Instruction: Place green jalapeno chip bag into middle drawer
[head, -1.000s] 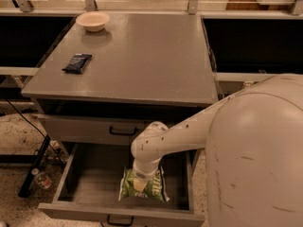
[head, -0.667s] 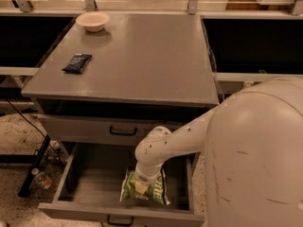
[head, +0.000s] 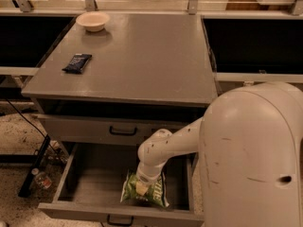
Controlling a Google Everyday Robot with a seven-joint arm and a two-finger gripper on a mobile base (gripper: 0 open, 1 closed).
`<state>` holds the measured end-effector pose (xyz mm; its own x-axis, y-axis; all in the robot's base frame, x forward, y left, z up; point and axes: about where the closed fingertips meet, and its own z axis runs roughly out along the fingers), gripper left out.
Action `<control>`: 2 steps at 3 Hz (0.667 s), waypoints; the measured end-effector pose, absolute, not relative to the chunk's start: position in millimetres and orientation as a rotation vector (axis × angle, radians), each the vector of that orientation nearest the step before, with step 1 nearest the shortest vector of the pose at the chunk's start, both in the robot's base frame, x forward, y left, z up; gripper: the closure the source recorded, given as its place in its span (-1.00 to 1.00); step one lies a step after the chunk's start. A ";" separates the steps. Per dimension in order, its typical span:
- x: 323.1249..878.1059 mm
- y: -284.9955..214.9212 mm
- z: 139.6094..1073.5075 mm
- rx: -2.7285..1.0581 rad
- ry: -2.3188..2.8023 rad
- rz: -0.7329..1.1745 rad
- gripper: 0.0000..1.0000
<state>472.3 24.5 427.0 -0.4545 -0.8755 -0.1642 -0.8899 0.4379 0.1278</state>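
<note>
- Grey cabinet top [head: 142,56] carries a bowl [head: 93,21] and a dark-blue packet [head: 77,63]. Both are well apart from the work, and neither matters to this step.
- White arm [head: 175,143] reaches down past the upper drawer front [head: 94,129] into the drawer below. Any lift out should go straight up, clear of that front's lower edge.
- Middle drawer [head: 85,183] stands pulled out, its floor bare on the left side.
- Green chip bag [head: 154,193] is in the drawer, right of centre and near the front wall. It is fully inside the walls, so the placing looks close to done.
- Gripper [head: 141,188] sits on the middle of the bag, pointing down. Whether it grips the bag or has let go cannot be told.
- To finish well, it should release fully before rising, then rise slowly — a crinkled bag can cling and be dragged back out.
</note>
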 end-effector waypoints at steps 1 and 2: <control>471.9 24.4 425.8 -1.600 2.603 0.304 1.00; 473.9 22.4 393.0 -1.576 2.666 0.356 1.00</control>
<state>473.9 22.4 393.0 -0.4884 -0.8619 -0.1362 -0.8674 0.4626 0.1833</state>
